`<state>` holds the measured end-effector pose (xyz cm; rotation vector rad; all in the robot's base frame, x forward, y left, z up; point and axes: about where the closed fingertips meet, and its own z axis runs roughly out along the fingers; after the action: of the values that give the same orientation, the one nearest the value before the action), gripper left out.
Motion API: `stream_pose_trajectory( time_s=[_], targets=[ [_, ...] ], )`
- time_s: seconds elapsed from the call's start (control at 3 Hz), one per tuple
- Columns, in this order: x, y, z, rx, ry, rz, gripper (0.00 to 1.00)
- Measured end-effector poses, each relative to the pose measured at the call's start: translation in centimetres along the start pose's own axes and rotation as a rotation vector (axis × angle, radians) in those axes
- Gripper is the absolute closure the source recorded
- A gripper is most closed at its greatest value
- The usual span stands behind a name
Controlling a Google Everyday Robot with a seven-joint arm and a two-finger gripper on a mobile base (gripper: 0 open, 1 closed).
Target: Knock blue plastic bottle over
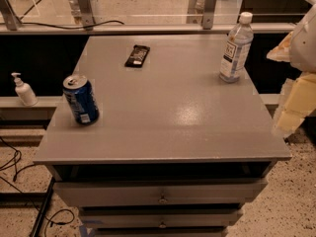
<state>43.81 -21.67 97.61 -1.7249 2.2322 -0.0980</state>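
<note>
The blue plastic bottle [236,47] stands upright near the back right corner of the grey cabinet top [163,107]. It is clear and bluish, with a white cap and a white printed label. My gripper [291,110] shows at the right edge of the view as blurred pale yellow and white parts. It hangs beside the cabinet's right edge, to the right of the bottle and nearer the front, apart from it.
A blue soda can [80,99] stands on the left of the top. A dark snack wrapper [137,56] lies near the back middle. A small white pump bottle [23,89] stands on a ledge to the left. Drawers [160,194] sit below; cables lie on the floor.
</note>
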Motion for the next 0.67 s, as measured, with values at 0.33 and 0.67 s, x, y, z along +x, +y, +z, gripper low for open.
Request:
stream_pose_trajectory(
  time_s=[0.33,0.67],
  targets=[
    [0.0,-0.3,-0.1,0.01,-0.009,0.004,0.0],
    [0.4,-2.5,0.9,0.031,-0.062,0.016,0.0]
  ],
)
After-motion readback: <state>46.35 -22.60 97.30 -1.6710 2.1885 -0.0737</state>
